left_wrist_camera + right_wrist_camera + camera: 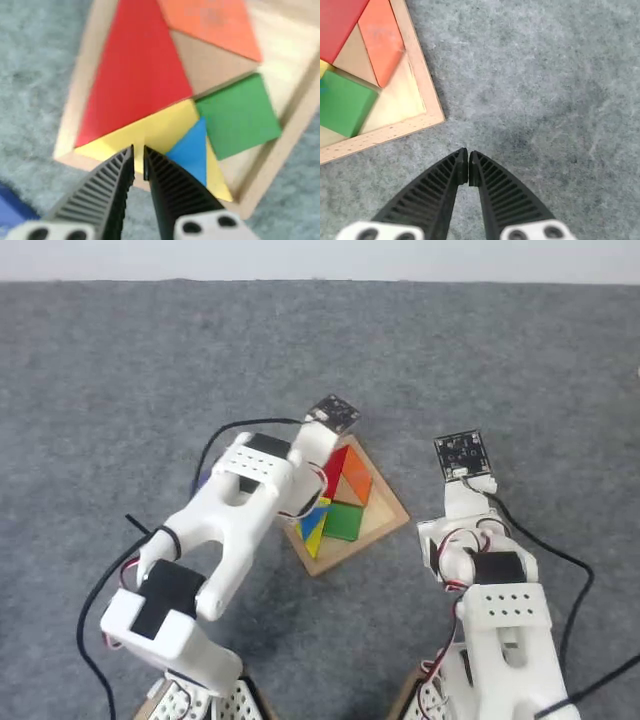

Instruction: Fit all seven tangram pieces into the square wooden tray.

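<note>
Hovering low over the square wooden tray, my left claw has its two jaws drawn almost together with nothing between them, the tips above the yellow triangle near the tray's rim.

I have two arms and two claws. There is one tray and seven coloured pieces.

One dark blue piece lies outside the tray on the grey mat, just off the tray's left side. Six pieces lie inside:
- a large red triangle
- the yellow triangle
- a small blue triangle, with yellow showing on both sides of it
- a tan triangle
- an orange piece
- a green square

From above, the tray sits near the middle of the tabletop, turned corner-on like a diamond. My left arm covers the tray's left half. My right arm stands apart, to the right of the tray's right corner.

My right claw is closed on nothing, its tips touching. It hangs over bare mat, just beside the tray's outer edge. Its camera catches a strip of bare tray floor beside the orange piece and the green square.
</note>
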Controlling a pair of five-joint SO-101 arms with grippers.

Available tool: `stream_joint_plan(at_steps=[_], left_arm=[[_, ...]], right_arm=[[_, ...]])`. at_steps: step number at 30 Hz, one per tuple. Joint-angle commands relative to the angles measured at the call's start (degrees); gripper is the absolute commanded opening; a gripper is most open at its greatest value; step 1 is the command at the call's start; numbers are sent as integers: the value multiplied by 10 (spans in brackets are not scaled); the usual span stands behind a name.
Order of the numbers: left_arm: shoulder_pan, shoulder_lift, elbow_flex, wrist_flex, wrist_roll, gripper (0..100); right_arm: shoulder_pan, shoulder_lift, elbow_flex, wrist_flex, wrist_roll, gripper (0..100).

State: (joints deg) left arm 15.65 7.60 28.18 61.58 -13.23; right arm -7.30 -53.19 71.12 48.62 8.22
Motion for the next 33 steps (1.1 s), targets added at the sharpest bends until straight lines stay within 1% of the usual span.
stream_joint_plan(at_steps=[1, 4, 7, 11, 22, 26, 29, 33], left_arm=[[29, -5, -22, 13, 15, 37], [37, -8, -22, 35, 31, 37], [33, -8, -22, 41, 33, 37], [37, -9, -22, 70, 37, 37], [40, -9, -22, 76, 46, 37], [62, -9, -22, 76, 48, 37], [76, -9, -22, 76, 69, 37], [77, -9, -22, 76, 73, 37]], right_arm=[[7, -17, -4, -1, 7, 9], [7, -16, -4, -1, 7, 9], [7, -16, -4, -1, 7, 9], [7, -15, -4, -1, 7, 9], [7, -14, -4, -1, 6, 9], [6, -14, -4, -1, 6, 9], [6, -14, -4, -1, 6, 9], [5, -14, -4, -1, 5, 9]])
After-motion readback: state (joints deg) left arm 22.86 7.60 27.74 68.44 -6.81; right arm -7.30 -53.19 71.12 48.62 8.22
